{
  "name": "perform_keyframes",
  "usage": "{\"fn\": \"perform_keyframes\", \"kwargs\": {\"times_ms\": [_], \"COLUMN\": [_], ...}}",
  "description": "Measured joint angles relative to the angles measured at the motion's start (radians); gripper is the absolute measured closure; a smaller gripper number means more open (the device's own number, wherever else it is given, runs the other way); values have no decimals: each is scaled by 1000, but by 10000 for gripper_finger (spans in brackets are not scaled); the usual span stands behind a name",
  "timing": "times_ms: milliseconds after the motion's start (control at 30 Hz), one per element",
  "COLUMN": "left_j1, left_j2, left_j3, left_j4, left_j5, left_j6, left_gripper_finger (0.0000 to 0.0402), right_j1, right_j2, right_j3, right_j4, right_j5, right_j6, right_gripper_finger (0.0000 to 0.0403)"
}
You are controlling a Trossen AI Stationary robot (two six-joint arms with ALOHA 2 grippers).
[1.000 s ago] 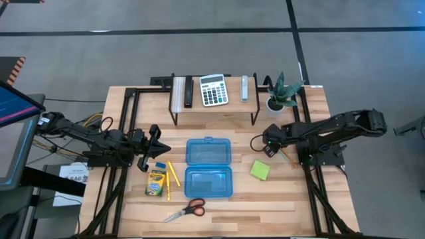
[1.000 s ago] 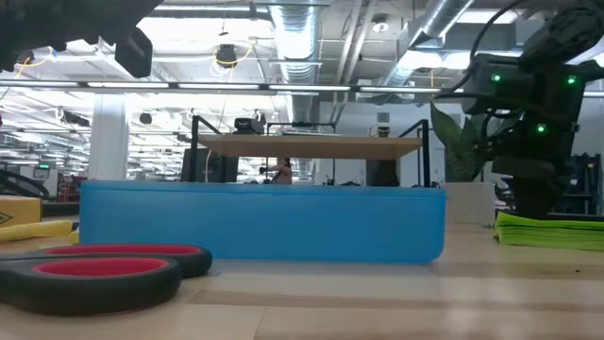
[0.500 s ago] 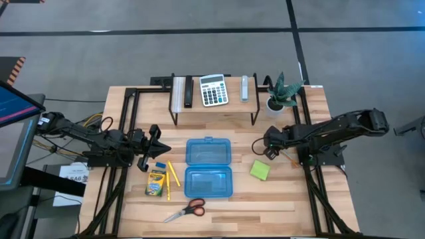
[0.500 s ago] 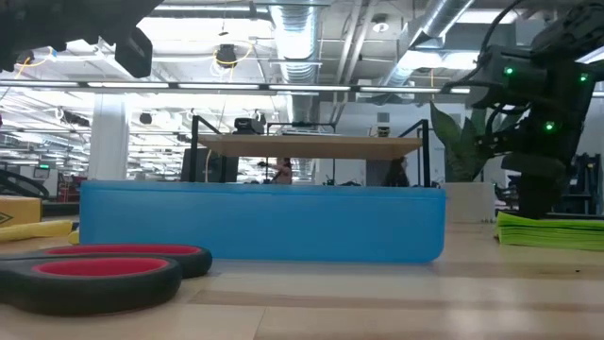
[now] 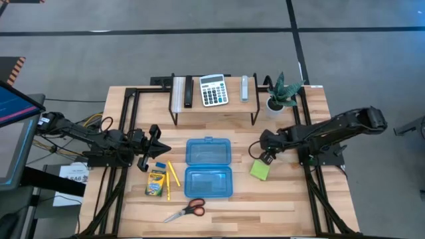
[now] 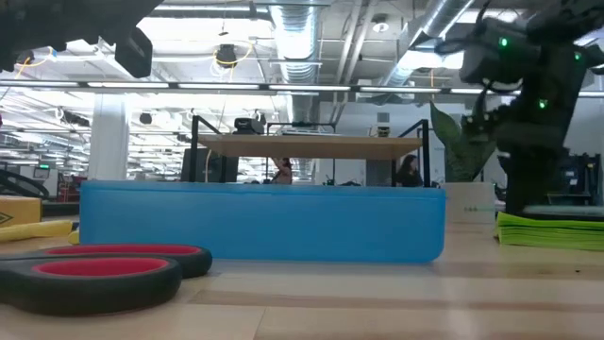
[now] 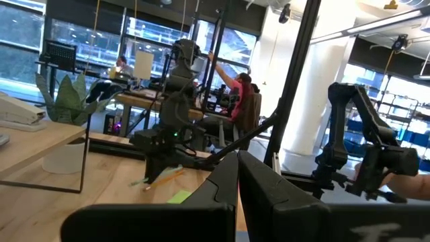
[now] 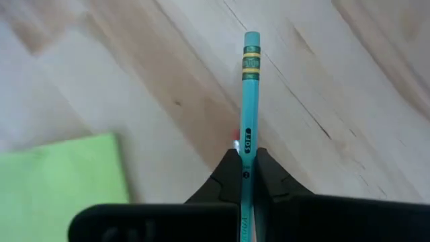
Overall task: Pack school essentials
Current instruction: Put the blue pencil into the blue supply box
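My right end effector (image 8: 246,176) is pinched on a teal pencil (image 8: 249,87), whose long axis runs straight out ahead of the fingers; "SOFT" reads along its barrel. The open blue pencil case (image 5: 208,167) lies toward the tabletop's middle from it, past the lime-green sticky-note pad (image 5: 259,170). The left end effector (image 5: 154,147) waits closed and empty beside the crayon box (image 5: 156,182).

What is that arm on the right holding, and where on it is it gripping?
The right gripper is shut on a teal pencil, pinching its shaft partway along; the banded end sticks out ahead. The left gripper holds nothing.
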State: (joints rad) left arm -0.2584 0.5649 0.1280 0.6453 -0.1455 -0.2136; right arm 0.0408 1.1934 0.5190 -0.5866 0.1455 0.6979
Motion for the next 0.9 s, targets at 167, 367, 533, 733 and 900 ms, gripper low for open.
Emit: {"fn": "perform_keyframes", "kwargs": {"times_ms": [167, 367, 533, 733, 900], "left_j1": [0, 0, 0, 0, 0], "left_j2": [0, 0, 0, 0, 0], "left_j3": [0, 0, 0, 0, 0], "left_j4": [0, 0, 1, 1, 0], "left_j5": [0, 0, 0, 0, 0], "left_j6": [0, 3, 7, 7, 7], "left_gripper_finger": [401, 401, 401, 401, 401], "right_j1": [46, 103, 152, 195, 200], "right_j2": [-1, 10, 107, 326, 488], "right_j3": [65, 146, 242, 449, 588], "right_j4": [7, 194, 350, 364, 404], "right_j5": [22, 24, -15, -29, -104], "right_j6": [-15, -86, -184, -302, -396], "right_gripper_finger": [392, 392, 392, 392, 392]}}
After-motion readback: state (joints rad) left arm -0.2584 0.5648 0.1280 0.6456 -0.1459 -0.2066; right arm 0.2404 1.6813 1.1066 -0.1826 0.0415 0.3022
